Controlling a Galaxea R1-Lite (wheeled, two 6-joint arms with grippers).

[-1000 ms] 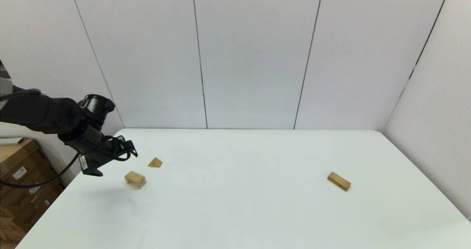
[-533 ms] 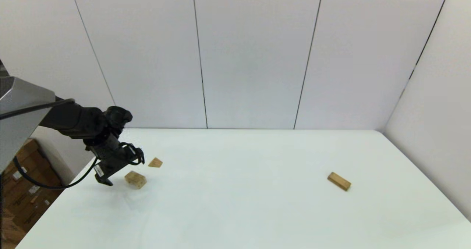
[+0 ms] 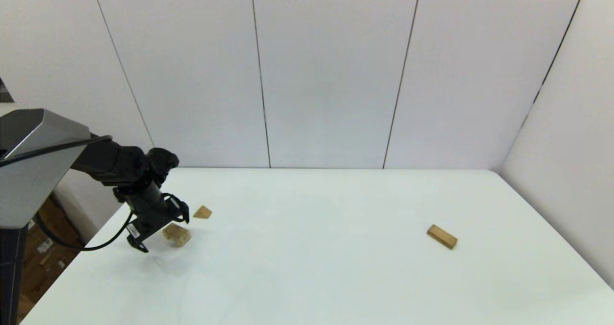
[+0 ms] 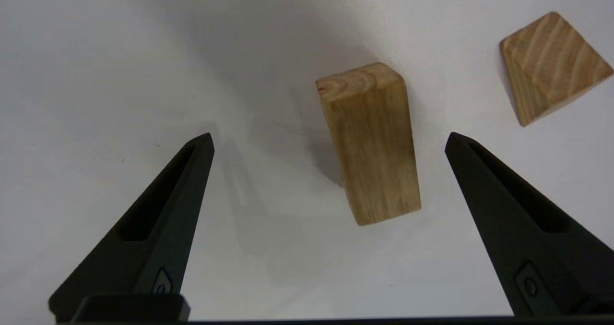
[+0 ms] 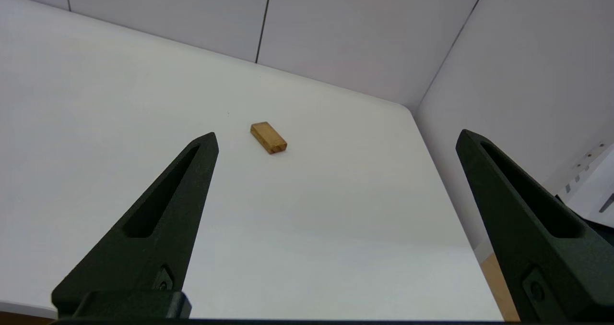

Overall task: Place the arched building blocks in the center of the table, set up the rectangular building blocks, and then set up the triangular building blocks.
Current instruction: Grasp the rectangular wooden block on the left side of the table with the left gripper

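Note:
The arched block (image 3: pixel 176 234) (image 4: pixel 371 142) lies on the white table (image 3: pixel 312 258) near its left edge. My left gripper (image 3: pixel 160 231) (image 4: pixel 328 140) hovers just above it, open, with the block between its spread fingers and touching neither. The triangular block (image 3: pixel 202 212) (image 4: pixel 551 66) rests a little farther back and to the right of the arched one. The rectangular block (image 3: pixel 442 236) (image 5: pixel 268 138) lies flat at the right side of the table. My right gripper (image 5: pixel 336 138) is open and empty, held back from the table, and does not show in the head view.
Cardboard boxes (image 3: pixel 33 262) stand on the floor beyond the table's left edge. White wall panels (image 3: pixel 326 70) close the back and the right side. The left arm's black cable (image 3: pixel 96 241) hangs over the left edge.
My left arm has moved down over the table, bringing its open gripper closer to the arched block. The blocks have not moved.

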